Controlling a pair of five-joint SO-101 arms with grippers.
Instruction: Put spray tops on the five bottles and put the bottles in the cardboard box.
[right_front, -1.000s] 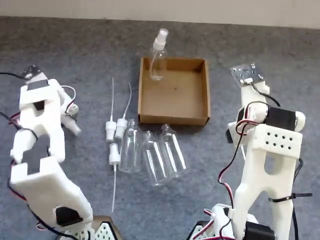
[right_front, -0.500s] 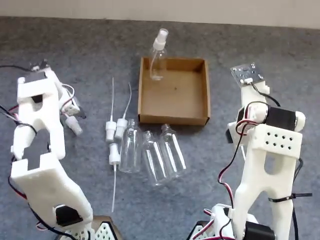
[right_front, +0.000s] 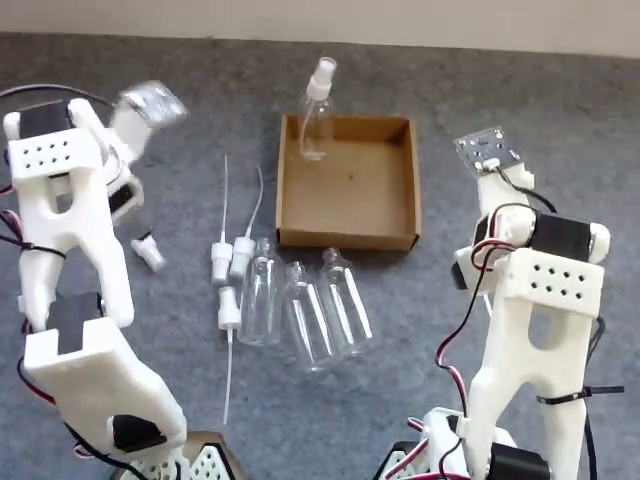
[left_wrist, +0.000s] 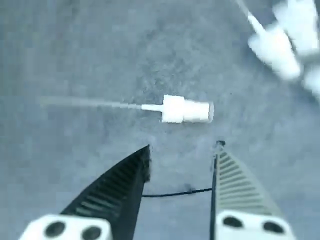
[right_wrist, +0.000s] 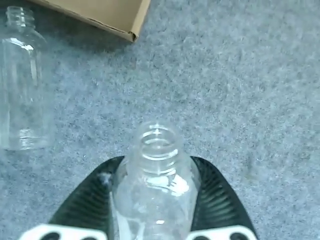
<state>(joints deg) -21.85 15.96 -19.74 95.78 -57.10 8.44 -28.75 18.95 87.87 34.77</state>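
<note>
A white spray top (left_wrist: 185, 110) with its thin tube lies flat on the grey carpet, and my left gripper (left_wrist: 183, 148) hangs open just above it, holding nothing. The same spray top (right_front: 148, 250) lies beside the raised left arm (right_front: 60, 190). My right gripper (right_wrist: 157, 202) is shut on an uncapped clear bottle (right_wrist: 157, 170), near the right arm (right_front: 520, 260). Three uncapped bottles (right_front: 305, 315) lie side by side in front of the cardboard box (right_front: 345, 238). A capped bottle (right_front: 316, 115) stands in the box's far left corner.
Three more spray tops (right_front: 230, 265) with long tubes lie left of the lying bottles; some of them appear blurred (left_wrist: 280, 45) beyond the left gripper. A lying bottle (right_wrist: 22, 85) and the box corner (right_wrist: 100, 15) are ahead of the right gripper. Open carpet surrounds both arms.
The left arm has risen and swung toward the far side, away from the spray top, which stays on the carpet. The right arm has barely moved.
</note>
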